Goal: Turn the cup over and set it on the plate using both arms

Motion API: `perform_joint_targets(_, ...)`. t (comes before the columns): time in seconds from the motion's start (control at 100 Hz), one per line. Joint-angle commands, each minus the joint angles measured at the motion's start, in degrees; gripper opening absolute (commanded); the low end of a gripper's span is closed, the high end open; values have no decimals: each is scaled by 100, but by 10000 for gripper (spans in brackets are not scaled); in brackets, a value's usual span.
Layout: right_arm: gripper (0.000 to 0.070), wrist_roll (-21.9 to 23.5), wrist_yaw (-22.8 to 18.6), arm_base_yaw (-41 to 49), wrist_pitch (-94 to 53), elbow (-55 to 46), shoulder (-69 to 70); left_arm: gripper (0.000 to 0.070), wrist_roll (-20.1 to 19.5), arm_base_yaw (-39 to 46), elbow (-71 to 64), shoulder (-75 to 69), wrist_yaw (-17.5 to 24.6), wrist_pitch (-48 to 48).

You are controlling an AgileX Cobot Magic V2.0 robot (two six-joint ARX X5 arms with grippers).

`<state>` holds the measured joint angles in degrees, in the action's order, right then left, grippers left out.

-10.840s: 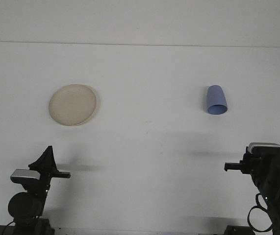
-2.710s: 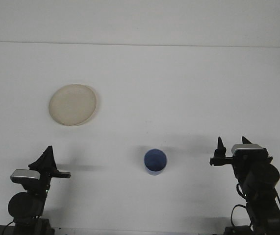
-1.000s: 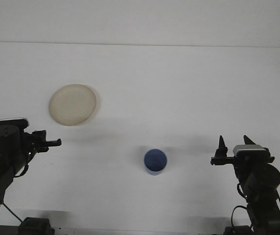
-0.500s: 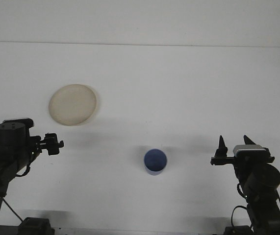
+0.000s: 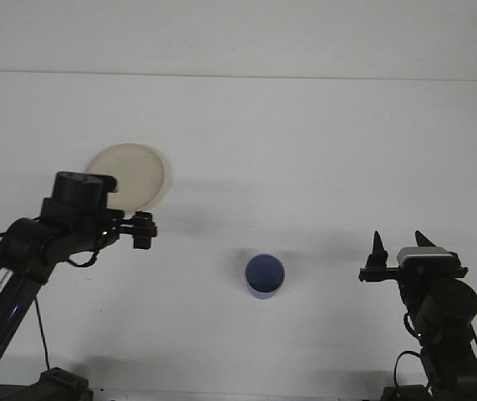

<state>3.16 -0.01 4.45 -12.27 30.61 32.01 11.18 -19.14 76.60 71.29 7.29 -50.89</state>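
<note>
A: What's diff vs half a sec ago?

B: Left arm [image 5: 33, 251] has swung in over the desk [image 5: 305, 134]. Before, its wrist sat near the left edge, clear of the plate; now the wrist block covers the plate's lower-left rim. Left gripper [image 5: 142, 230] has moved right, toward the cup, but is well apart from it.

A: Cup moved?

B: No. Blue cup [image 5: 265, 275] stands upright, mouth up, same spot at desk centre-front, between the 2 arms. It was lying on its side far right approx 11 s back. Nothing touches it now.

A: Plate?

B: Cream plate [image 5: 138, 171], same place, left-rear of the cup, well apart. Bare, partly hidden by the arm.

A: Left arm pose?

B: Rises from the bottom-left corner, slants up and right, wrist bent so the gripper points right, tilted well down. Its fingers show as a dark clump w/ no clear gap; can't tell if wide or narrow.

A: Right side?

B: Right arm [image 5: 443, 326] hasn't budged. Right gripper [image 5: 396, 244] sits low at the right, 2 fingers [image 5: 377, 244] pointing up, spread wide, holding nothing. Well right of the cup.
</note>
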Motion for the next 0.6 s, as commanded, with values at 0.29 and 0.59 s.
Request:
perform_joint_targets(0.29, 534, -61, 2, 9, 72, 66, 20, 474, -66, -1563, 1355, 1980, 13, -4)
perform_joint_targets(0.59, 534, -61, 2, 9, 70, 66, 20, 474, -223, -2406, 1803, 2852, 13, 0)
